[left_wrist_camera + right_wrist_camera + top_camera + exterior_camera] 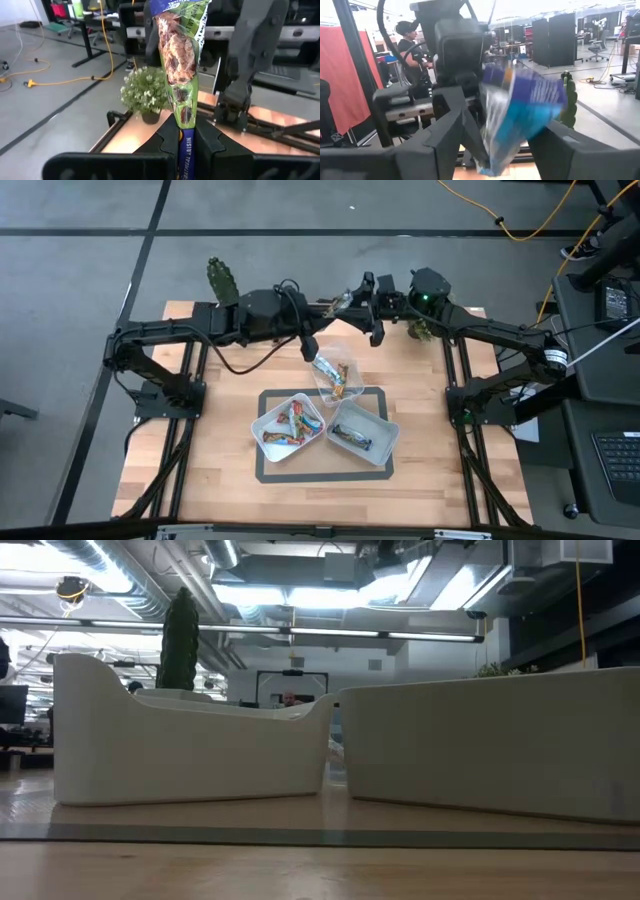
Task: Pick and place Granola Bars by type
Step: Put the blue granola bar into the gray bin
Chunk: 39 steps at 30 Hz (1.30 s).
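One granola bar [177,55], green with a blue end, is held high over the table's far edge by my left gripper [186,142], which is shut on it. In the high view it shows as a small wrapper [340,302] between my left gripper [330,307] and my right gripper [357,296]. My right gripper [500,150] faces the left one and is open, with a finger on either side of the blurred blue wrapper [520,117]. Other bars lie in the tubs below. My left gripper pinches the bar's blue end [186,150] between its two fingers. It comes level from the table's left side. The bar sticks straight out past the fingertips toward the right arm and is lifted clear of the table.
A grey mat [268,472] carries a white tub [262,420] with several bars and another white tub [385,442] with one dark bar. A clear tub [335,377] with bars sits just beyond them. A cactus [222,278] and a small plant [418,330] stand at the far edge.
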{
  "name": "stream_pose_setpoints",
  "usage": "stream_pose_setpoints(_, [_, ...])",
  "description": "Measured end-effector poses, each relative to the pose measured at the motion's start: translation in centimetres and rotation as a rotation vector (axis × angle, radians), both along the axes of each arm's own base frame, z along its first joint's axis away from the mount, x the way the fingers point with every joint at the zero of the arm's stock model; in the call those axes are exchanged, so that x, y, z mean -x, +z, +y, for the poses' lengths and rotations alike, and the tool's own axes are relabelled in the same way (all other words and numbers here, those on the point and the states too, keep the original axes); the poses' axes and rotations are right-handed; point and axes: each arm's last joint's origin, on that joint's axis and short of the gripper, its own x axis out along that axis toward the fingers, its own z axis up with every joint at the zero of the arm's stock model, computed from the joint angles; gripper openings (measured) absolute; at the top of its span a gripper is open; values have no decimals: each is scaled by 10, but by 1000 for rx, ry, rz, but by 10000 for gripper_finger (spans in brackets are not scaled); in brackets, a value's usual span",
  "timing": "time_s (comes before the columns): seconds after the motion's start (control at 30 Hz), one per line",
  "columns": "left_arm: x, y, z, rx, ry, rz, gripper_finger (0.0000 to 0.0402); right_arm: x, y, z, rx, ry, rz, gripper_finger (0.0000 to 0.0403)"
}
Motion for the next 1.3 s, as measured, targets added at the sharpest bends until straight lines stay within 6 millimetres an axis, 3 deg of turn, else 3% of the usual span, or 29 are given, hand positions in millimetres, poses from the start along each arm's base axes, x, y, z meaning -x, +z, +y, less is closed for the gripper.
stream_pose_setpoints(0.2, [0,0,0,4,-8,0,17,0,0,0,1,-1,3,160])
stream_pose_setpoints(0.47, [-1,0,-1,-5,-54,-1,36,0,0,0,41,-1,-2,45])
stream_pose_setpoints(0.63, [6,5,-7,-4,-102,-2,64,6,5,4,91,19,-14,41])
stream_pose_setpoints(0.87, [52,29,-22,18,-118,-20,149,41,21,16,141,-44,40,48])
stream_pose_setpoints(1.0, [88,48,-27,13,-50,-90,187,71,24,38,102,-6,156,40])
stream_pose_setpoints(1.17, [114,59,-32,-12,12,-132,204,109,15,74,-1,-9,385,44])
stream_pose_setpoints(1.3, [118,58,-34,-25,28,-106,203,126,7,98,-104,-23,515,45])
